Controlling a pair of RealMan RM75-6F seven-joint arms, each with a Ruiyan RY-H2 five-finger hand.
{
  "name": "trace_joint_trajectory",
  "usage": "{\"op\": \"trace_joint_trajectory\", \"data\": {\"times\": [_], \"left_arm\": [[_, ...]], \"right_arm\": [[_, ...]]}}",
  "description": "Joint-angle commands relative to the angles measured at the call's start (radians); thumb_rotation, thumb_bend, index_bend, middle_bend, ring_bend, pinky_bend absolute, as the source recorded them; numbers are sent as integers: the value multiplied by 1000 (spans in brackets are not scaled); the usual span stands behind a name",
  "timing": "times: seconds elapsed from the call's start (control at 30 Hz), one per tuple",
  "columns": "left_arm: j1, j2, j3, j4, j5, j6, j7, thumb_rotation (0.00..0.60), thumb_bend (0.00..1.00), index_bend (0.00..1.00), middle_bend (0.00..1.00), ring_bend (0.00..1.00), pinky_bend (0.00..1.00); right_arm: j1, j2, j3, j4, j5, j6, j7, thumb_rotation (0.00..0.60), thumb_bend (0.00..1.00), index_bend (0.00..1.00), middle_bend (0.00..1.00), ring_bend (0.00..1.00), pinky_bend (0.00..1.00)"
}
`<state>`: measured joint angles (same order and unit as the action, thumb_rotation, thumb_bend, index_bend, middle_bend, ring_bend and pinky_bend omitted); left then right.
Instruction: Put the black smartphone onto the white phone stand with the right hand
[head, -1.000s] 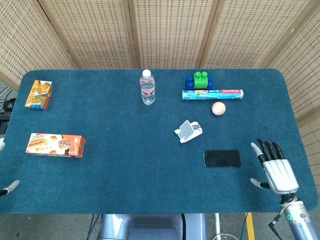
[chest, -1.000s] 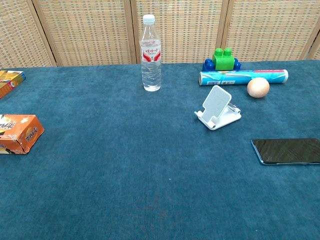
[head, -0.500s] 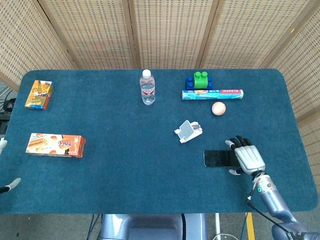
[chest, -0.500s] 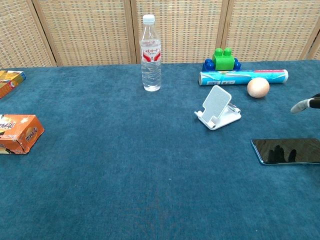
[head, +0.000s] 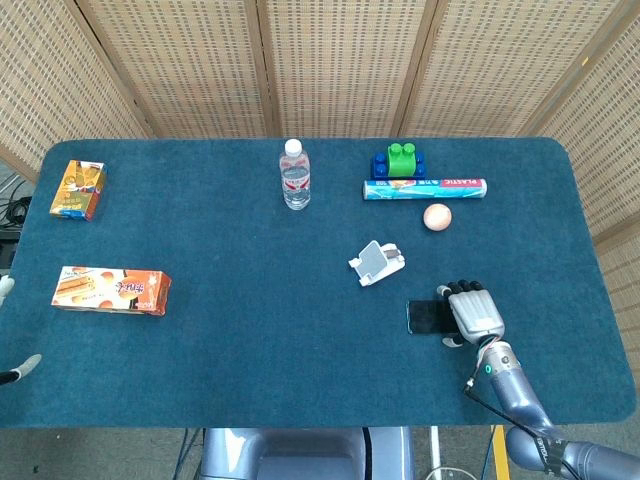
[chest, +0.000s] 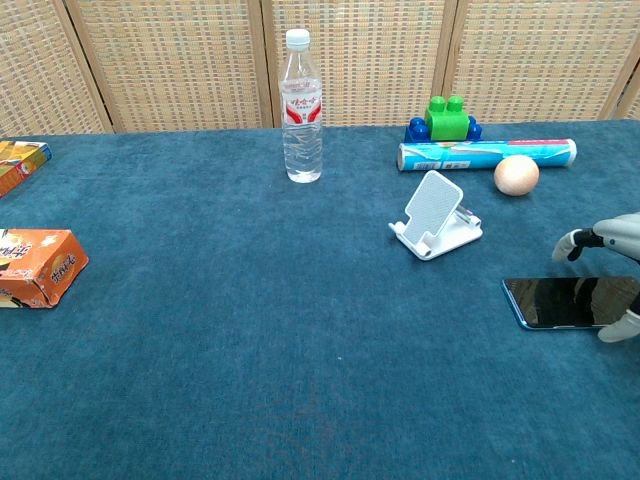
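Black phone (head: 430, 317) lies flat on the blue table (head: 250, 330), near the white stand (head: 376, 262). Right hand (head: 472, 311) is over its right end, fingers apart, not holding it.

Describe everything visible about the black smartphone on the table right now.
The black smartphone is a thin, glossy rectangular slab with a dark screen facing up and a bluish edge. It lies flat on the blue felt table, its long side running left to right, just right of and nearer than the white phone stand, apart from it. The right hand covers its right end, fingers curled over it; actual contact cannot be confirmed.
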<state>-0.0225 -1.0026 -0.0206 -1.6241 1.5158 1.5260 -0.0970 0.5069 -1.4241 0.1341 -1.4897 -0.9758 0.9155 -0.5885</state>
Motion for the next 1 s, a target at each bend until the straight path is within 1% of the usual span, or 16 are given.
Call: {"op": "trace_joint_trajectory", "data": {"times": [0.03,0.13,0.2,0.23,0.3,0.37,0.47,0.6,0.7,0.77,0.87,0.93,1.0], "left_arm": [[2,-1,0,0,-1,3,-1,600,0,0,0,0,0],[1,-2,0,0,-2,0,5,600,0,0,0,0,0],[0,-3,0,0,-2,-2,7,600,0,0,0,0,0],[-1,-3,1,0,-2,-3,8,600,0,0,0,0,0],[-1,-4,0,0,-3,-3,10,600,0,0,0,0,0],[-1,-5,0,0,-3,-3,10,600,0,0,0,0,0],[-2,-4,0,0,-4,-5,9,600,0,0,0,0,0],[-2,-4,0,1,-3,-5,7,600,0,0,0,0,0],[-1,-3,1,2,-2,-4,2,600,0,0,0,0,0],[-2,-2,1,2,0,-4,0,600,0,0,0,0,0],[-3,-1,1,2,-2,-6,-1,600,0,0,0,0,0],[-3,0,1,3,-2,-8,-3,600,0,0,0,0,0],[-3,0,2,5,-1,-8,-6,600,0,0,0,0,0]], "right_arm": [[8,-17,-11,30,5,-1,7,600,0,225,250,192,185],[12,-27,-19,50,-1,-10,28,600,23,253,296,242,230],[16,-33,-25,67,-10,-16,42,600,84,270,350,302,272],[18,-35,-28,73,-15,-20,46,600,131,287,390,345,300],[24,-37,-35,84,-26,-39,65,600,225,365,464,421,349],[27,-39,-41,96,-46,-48,86,600,310,445,516,474,385],[25,-39,-50,107,-95,-44,132,600,418,487,549,507,417],[12,-26,-62,107,-180,-13,207,600,440,490,552,508,418],[0,-3,-76,96,-259,35,249,600,440,490,552,508,418],[-8,22,-88,79,-334,90,257,600,440,490,552,508,418],[-13,63,-102,48,-435,168,244,600,440,490,553,508,417],[-10,88,-103,27,-491,213,212,600,440,490,553,508,417],[-1,117,-97,0,-549,258,146,600,440,490,553,509,418]]}}
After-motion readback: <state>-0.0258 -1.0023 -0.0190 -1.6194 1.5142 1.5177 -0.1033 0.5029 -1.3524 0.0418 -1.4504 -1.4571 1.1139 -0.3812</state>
